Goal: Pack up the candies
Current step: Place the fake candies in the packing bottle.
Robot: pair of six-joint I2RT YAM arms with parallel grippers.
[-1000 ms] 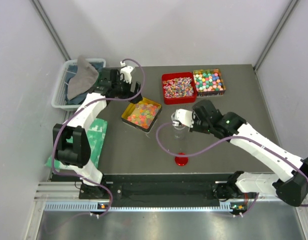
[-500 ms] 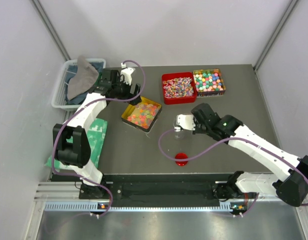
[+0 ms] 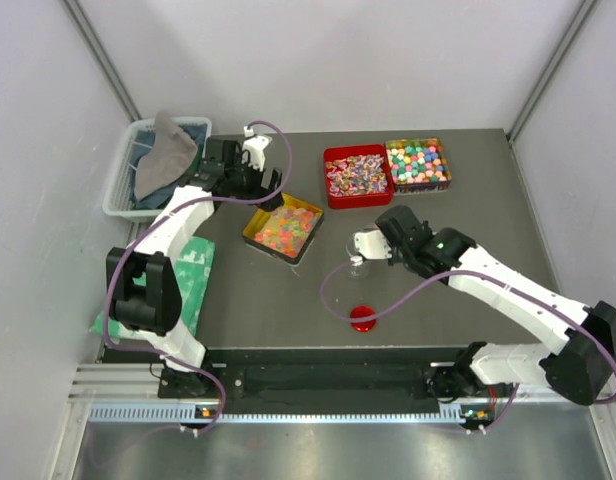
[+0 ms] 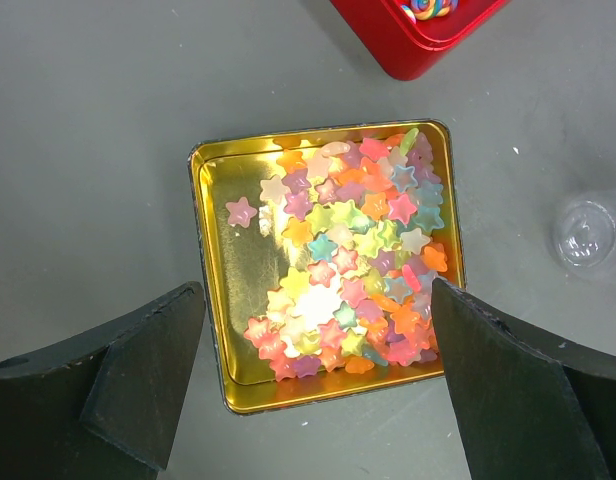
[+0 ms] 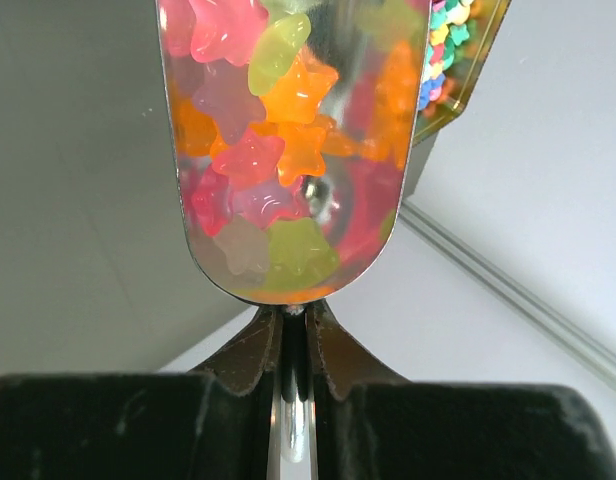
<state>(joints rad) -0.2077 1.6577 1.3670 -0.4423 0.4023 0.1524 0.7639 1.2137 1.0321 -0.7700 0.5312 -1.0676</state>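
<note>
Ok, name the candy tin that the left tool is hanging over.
The gold square tin of star gummies, framed by the open left tool. The red tin and the tin of pastel balls sit farther back, to the right.

The red tin is cut off by the left wrist view's top edge. The scoop of star candies runs past the right wrist view's top edge, the gold tin behind it blurred.

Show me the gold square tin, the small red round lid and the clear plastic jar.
Gold square tin [image 4: 233, 280]: left wrist view, bare floor.
Small red round lid [image 3: 363, 319]: top view, its centre.
Clear plastic jar [image 4: 585, 232]: left wrist view, its middle.
</note>
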